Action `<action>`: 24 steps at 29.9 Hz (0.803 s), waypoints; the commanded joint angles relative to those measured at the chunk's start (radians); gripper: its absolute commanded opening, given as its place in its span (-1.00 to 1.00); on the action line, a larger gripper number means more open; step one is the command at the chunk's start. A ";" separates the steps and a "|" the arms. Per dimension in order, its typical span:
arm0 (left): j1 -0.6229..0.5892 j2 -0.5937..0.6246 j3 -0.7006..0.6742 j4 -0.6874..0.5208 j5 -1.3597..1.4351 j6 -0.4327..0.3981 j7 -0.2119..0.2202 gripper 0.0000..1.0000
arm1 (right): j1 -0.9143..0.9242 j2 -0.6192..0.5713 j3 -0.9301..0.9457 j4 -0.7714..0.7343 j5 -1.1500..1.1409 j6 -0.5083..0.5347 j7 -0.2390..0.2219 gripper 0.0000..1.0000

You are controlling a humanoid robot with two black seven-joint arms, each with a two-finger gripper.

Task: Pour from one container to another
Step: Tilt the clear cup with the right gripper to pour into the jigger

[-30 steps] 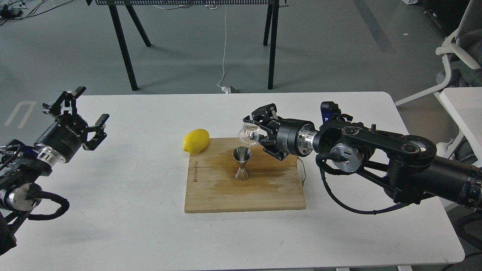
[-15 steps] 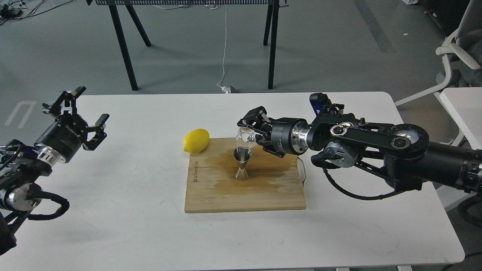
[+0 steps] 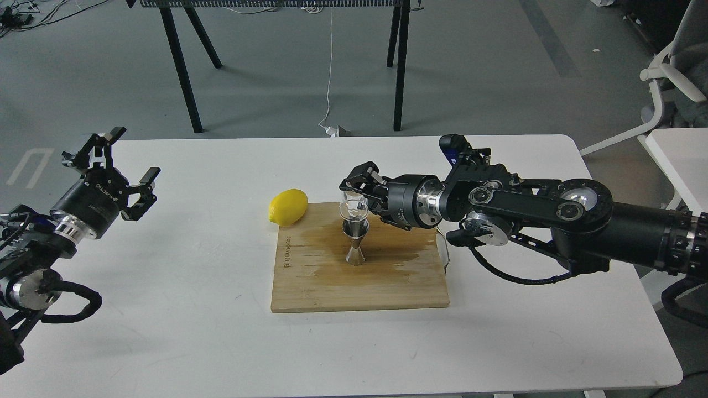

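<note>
Nearest, at 6 o'clock on the white table (image 3: 166, 342), nothing sits in front of the wooden board (image 3: 359, 276). At 9 o'clock the left gripper (image 3: 119, 166) hangs over the table edge, fingers spread wide, holding nothing. Centre of the board: steel jigger (image 3: 355, 243) upright on its lower cone, damp stain on the wood around it. Light, stiff, top-heavy on a narrow waist and small foot, so I judge a nudge at the rim would tip it; no hold on it now. Right above its mouth is the glass cup (image 3: 353, 207), tilted, rim close to or touching the jigger's rim, can't tell which. Right gripper (image 3: 360, 193) comes in from 3 o'clock, fingers closed narrow on the cup. Cup is likely light, rigid, smooth and slick, breakable; best held across its side wall, squeeze moderate, not on the rim. Whether liquid is in it is unclear. At 10 o'clock from the jigger, a lemon (image 3: 288, 207) lies at the board's far left corner, touching it.
</note>
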 commanded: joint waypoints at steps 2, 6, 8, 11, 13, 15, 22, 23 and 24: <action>0.001 0.000 0.000 0.000 0.000 0.000 0.000 0.97 | 0.023 0.006 -0.026 -0.005 0.000 0.000 0.000 -0.19; 0.001 0.000 0.000 0.000 0.000 0.000 0.000 0.97 | 0.034 0.017 -0.036 -0.005 0.000 0.000 0.000 -0.19; 0.001 0.000 0.000 0.002 0.000 0.000 0.000 0.97 | 0.040 0.017 -0.038 -0.004 -0.002 0.002 0.000 -0.18; 0.001 0.000 0.000 0.002 0.000 0.000 0.000 0.97 | 0.043 0.017 -0.040 0.000 -0.002 0.015 0.000 -0.18; 0.001 0.000 0.000 0.002 0.000 0.000 0.000 0.97 | 0.045 0.017 -0.043 0.001 -0.002 0.018 0.000 -0.18; 0.001 0.000 0.000 0.002 0.000 0.000 0.000 0.97 | 0.046 0.015 -0.043 0.003 -0.002 0.020 0.000 -0.18; 0.001 0.000 0.000 0.002 0.000 0.000 0.000 0.97 | 0.049 0.006 -0.062 0.006 -0.042 0.021 -0.002 -0.18; 0.001 0.000 0.000 0.002 0.000 0.000 0.000 0.97 | 0.049 0.006 -0.067 0.006 -0.043 0.021 -0.002 -0.18; 0.001 0.000 0.000 0.002 0.000 0.000 0.000 0.97 | 0.051 0.006 -0.070 0.006 -0.045 0.021 0.000 -0.18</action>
